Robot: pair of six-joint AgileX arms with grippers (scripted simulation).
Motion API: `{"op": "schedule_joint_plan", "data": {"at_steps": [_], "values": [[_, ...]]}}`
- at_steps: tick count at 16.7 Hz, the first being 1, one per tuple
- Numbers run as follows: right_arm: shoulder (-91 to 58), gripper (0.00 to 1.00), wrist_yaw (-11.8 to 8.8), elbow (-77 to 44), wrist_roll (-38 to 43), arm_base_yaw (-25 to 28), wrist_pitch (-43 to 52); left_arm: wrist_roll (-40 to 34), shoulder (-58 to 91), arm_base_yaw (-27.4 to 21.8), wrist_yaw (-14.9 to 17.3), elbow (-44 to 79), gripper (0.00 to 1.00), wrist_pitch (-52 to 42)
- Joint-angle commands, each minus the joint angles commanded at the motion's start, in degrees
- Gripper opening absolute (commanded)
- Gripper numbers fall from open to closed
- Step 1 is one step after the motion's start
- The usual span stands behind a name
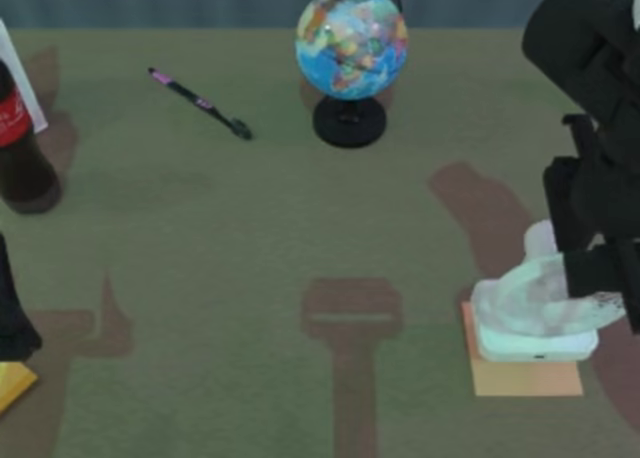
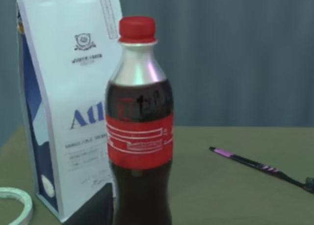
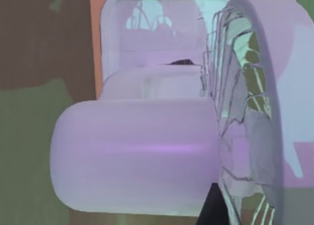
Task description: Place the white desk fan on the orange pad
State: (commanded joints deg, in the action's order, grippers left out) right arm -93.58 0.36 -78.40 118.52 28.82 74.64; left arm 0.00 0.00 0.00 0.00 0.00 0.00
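The white desk fan [image 1: 535,308] stands with its blocky base on the orange pad [image 1: 527,378] at the table's right, near the front edge. A strip of the pad shows in front of the base. My right gripper [image 1: 592,276] reaches in from the right, pressed close against the fan's upper part. In the right wrist view the rounded motor housing [image 3: 137,156] fills the picture, with the guard ring [image 3: 255,112] beside it and the orange pad [image 3: 95,38] under the base. My left gripper [image 1: 12,318] is parked at the left edge.
A globe [image 1: 351,43] on a black stand sits at the back centre, and a black and pink toothbrush [image 1: 200,103] lies to its left. A cola bottle [image 1: 20,148] and a white bag [image 2: 68,87] stand at the far left. A yellow wedge [image 1: 15,383] lies at the front left.
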Motion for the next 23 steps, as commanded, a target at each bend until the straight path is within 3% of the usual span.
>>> {"op": "schedule_joint_plan", "data": {"at_steps": [7,20,23], "values": [[-0.4,0.0,0.0,3.7,-0.1,-0.2,-4.0,0.0,0.0,0.0,0.0,0.0,1.0,0.0],[-0.4,0.98,0.0,3.7,-0.1,-0.2,-4.0,0.0,0.0,0.0,0.0,0.0,1.0,0.0],[-0.4,1.0,0.0,3.7,-0.1,-0.2,-4.0,0.0,0.0,0.0,0.0,0.0,1.0,0.0]]}}
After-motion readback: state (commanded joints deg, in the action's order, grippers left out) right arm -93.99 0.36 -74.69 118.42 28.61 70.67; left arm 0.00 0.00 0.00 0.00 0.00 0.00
